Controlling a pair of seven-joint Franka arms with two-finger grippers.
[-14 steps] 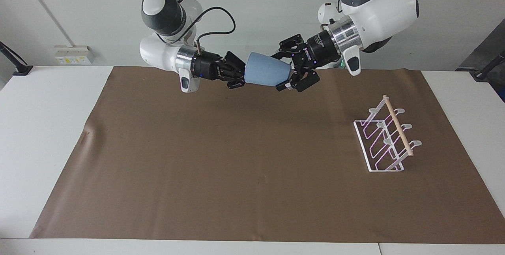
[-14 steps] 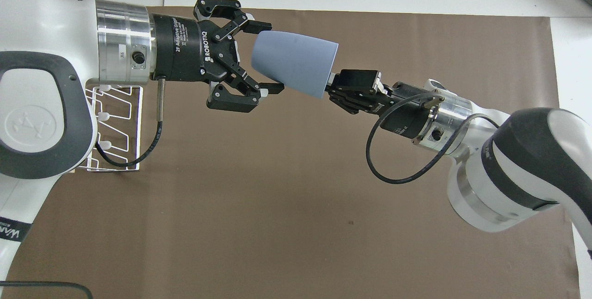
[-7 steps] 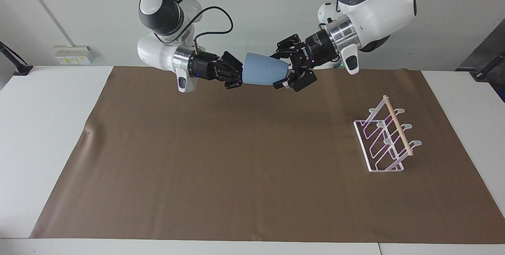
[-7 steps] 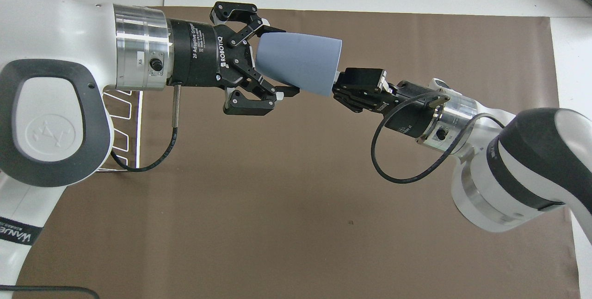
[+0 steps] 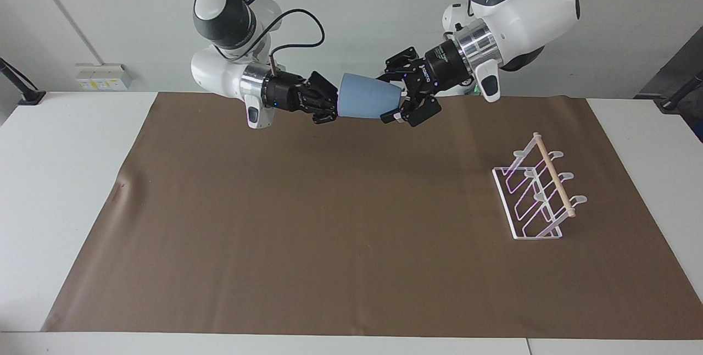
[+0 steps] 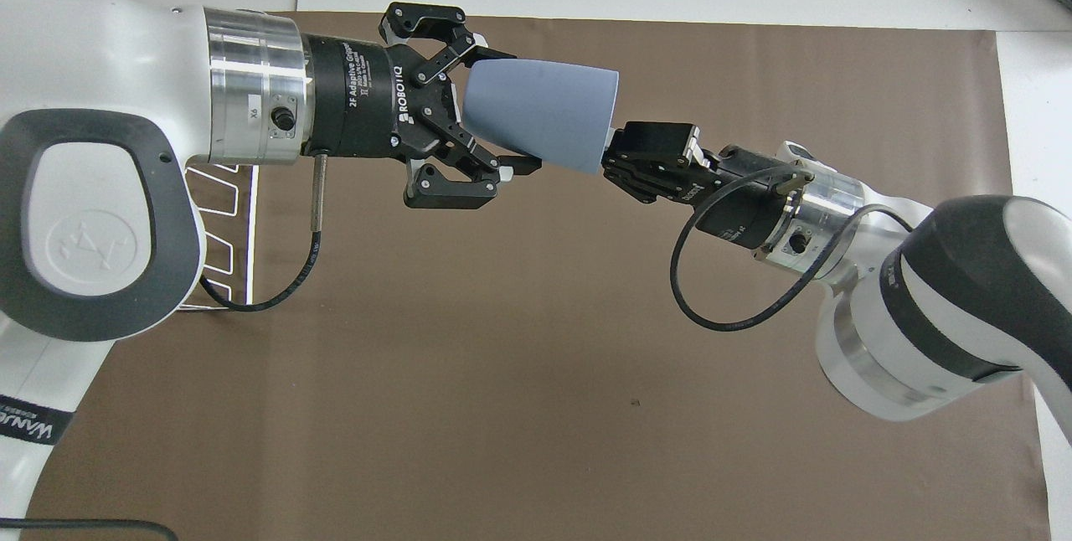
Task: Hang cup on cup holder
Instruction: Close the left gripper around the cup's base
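Observation:
The light-blue cup [image 5: 365, 103] [image 6: 536, 118] lies on its side in the air over the mat's half farther from the robots, held from both ends. My right gripper [image 5: 331, 105] [image 6: 610, 159] is shut on the wall of its wide rim. Around the narrow base end is my left gripper [image 5: 403, 103] [image 6: 511, 110], its fingers [image 6: 521, 162] closed against the cup's sides. The white wire cup holder [image 5: 535, 195] with its wooden dowel stands on the mat toward the left arm's end. In the overhead view my left arm covers most of the cup holder [image 6: 226, 223].
A brown mat [image 5: 329, 223] covers most of the white table [image 5: 55, 179]. A black cable [image 6: 712, 306] loops off the right wrist, and another cable [image 6: 276, 290] hangs from the left wrist over the cup holder.
My left gripper has closed from open onto the cup's base end. Both arms and the cup have shifted slightly sideways; the right gripper has kept its hold on the rim.

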